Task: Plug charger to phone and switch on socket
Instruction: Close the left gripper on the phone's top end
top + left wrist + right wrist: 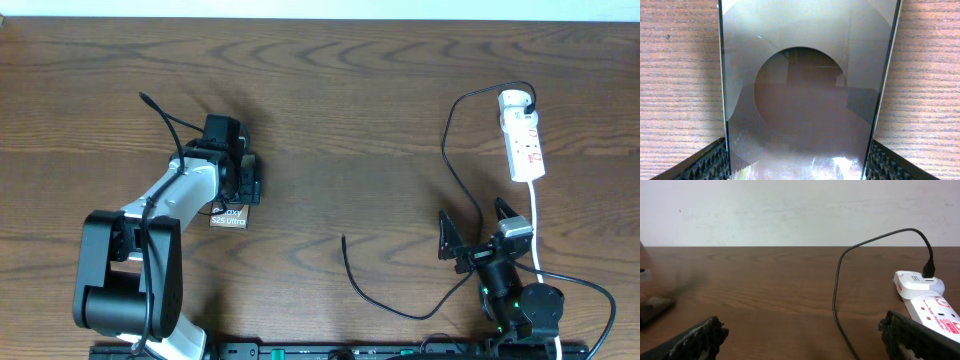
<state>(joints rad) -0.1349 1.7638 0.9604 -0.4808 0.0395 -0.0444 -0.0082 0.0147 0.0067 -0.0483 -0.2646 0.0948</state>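
Note:
The phone [228, 216] lies flat on the left of the table, and in the overhead view only its printed end shows from under my left gripper [232, 172]. In the left wrist view the phone's glossy face [805, 100] fills the span between the fingers [710, 161], whose pads press against both long edges. The black charger cable [447, 150] runs from the white adapter [516, 100] in the socket [525, 145] down to a loose tip [344, 240] mid-table. My right gripper [472, 232] stands open and empty at the near right, with the cable [837, 290] ahead of it.
The socket's thick white cord [537, 230] runs down past the right arm's base toward the table's front edge. A pale wall [790, 210] stands behind the table. The charger cable loops along the wood between the two arms.

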